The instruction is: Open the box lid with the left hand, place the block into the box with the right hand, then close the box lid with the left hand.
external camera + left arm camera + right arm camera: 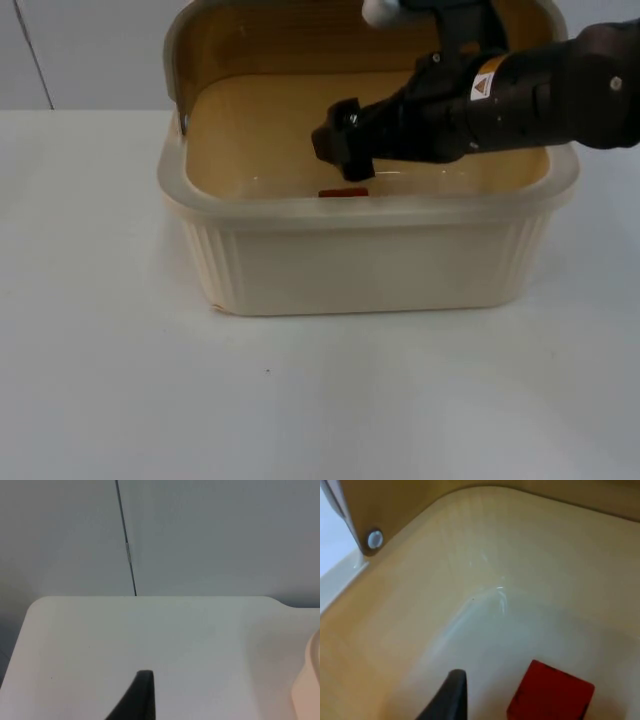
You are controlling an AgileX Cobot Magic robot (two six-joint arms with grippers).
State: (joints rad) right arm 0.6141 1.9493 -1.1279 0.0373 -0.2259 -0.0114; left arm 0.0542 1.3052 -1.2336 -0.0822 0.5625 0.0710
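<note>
The right gripper (345, 160) is reaching down inside the cream box (360, 270), whose lid (280, 40) is standing open behind it. The red block (551, 692) is lying on the box floor just beside its fingertip; its opening cannot be told. The left gripper (137, 700) is waiting over the bare table (150, 640) beside the box.

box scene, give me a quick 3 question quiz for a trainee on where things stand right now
1. True or false: the lid of the box stands raised behind the opening.
2. Where is the red block? A) on the table in front of the box B) on the box floor C) on top of the lid
3. Fill in: the right gripper reaches into the ____, while the left gripper waits over the bare white table beside it.

Key: 1 true. 2 B, it lies on the floor, and the top view shows a sliver of it behind the front rim. 3 box.
</note>
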